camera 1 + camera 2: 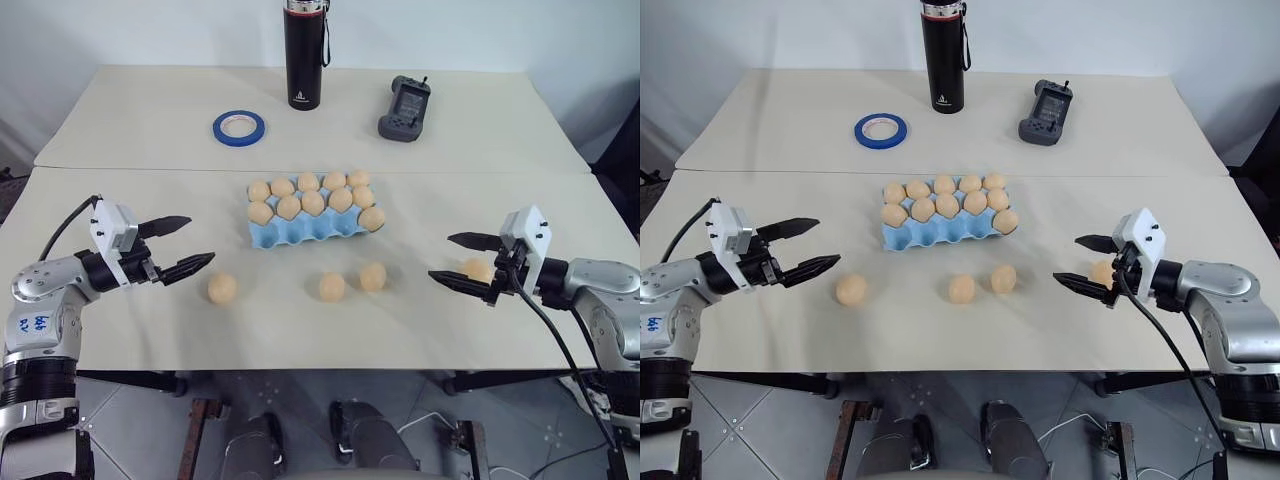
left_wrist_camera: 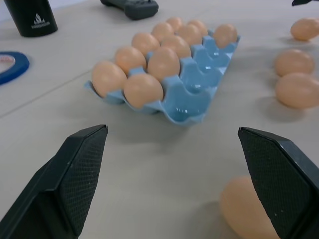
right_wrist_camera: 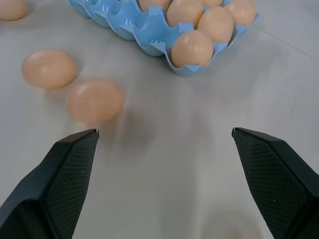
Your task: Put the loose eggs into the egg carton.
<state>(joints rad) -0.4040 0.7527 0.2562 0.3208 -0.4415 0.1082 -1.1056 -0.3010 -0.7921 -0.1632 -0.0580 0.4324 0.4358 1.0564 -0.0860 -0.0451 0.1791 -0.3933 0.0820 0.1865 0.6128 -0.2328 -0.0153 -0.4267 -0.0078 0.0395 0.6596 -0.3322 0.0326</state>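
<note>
The egg carton (image 1: 312, 222) lies near the middle of the desk (image 1: 140, 150), its long axis running left to right and skewed a little, the right end farther from the robot. Its two far rows hold eggs; the near row of cups stands bare but for one egg at its right end. Four loose eggs rest on the desk nearer the robot: one (image 1: 222, 288) just beside the left claw (image 1: 183, 247), two close together (image 1: 332, 287) (image 1: 373, 276) in front of the carton, and one (image 1: 478, 269) beneath the right claw (image 1: 463, 262), which is held well above it. Both claws are spread wide and pinch nothing, pointing inward toward each other.

The left wrist view shows the glossy bare cups up close, which the head views barely resolve. Beyond the carton stand a blue tape ring (image 1: 238, 127), a black bottle (image 1: 303, 55) with a small white logo too small to read, and a dark handheld controller (image 1: 404, 108).
</note>
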